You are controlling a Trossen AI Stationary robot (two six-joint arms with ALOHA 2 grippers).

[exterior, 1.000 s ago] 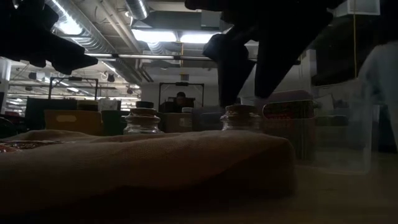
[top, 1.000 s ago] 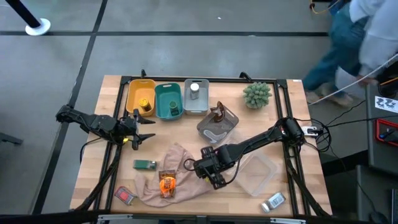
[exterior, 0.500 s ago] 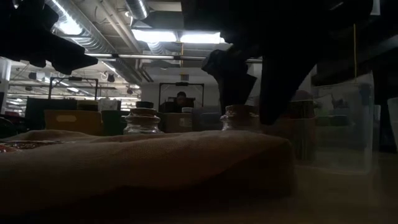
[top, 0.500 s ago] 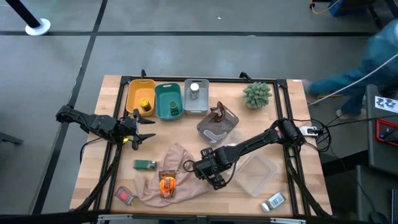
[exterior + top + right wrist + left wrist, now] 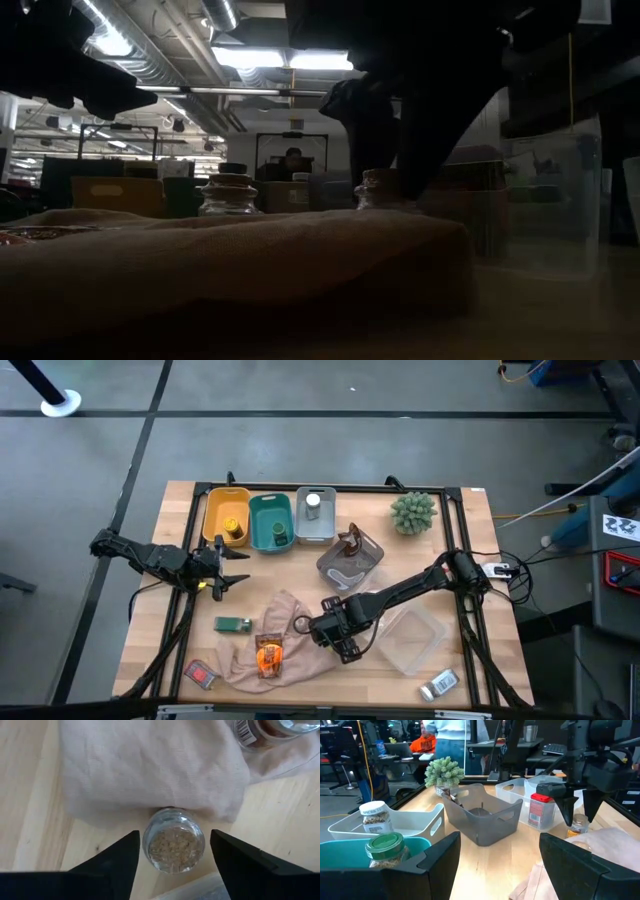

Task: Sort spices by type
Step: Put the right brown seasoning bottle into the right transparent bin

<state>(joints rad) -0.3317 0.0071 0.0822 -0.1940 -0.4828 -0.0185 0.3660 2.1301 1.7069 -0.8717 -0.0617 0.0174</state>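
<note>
Since the earlier frames the right gripper (image 5: 338,636) has edged toward the beige cloth (image 5: 290,622) and lower over a small glass jar (image 5: 173,839); in the low view its dark fingers (image 5: 440,130) now hide more of the jar behind them, and the person at the top right of the high view is now mostly out of view.

Nearest the front edge, we note in the high view a red packet (image 5: 201,674), an orange sachet (image 5: 268,656) on the cloth, and a silver-capped jar (image 5: 438,684) lying at the front right. A green box (image 5: 233,624) sits left of the cloth, a clear tray (image 5: 415,640) right of it.

Only the right wrist view shows the glass jar plainly: upright, just beside the cloth's edge, between the two fingers, which stand wide on either side without touching it. The high view hides this jar under the gripper.

The left gripper (image 5: 232,568) hovers at mid-table left, fingers wide apart, nothing between them.

Farther back, a grey bin (image 5: 350,558) holds a brown item. The back row has a yellow bin (image 5: 226,512) with a yellow jar (image 5: 232,527), a teal bin (image 5: 270,522) and a white bin (image 5: 315,513). The left wrist view adds what the high view does not resolve: a green-lidded jar (image 5: 387,849) in the teal bin, a labelled jar (image 5: 374,817) in the white one, and a red-capped jar (image 5: 540,810).

A green plant ball (image 5: 413,512) stands back right.
</note>
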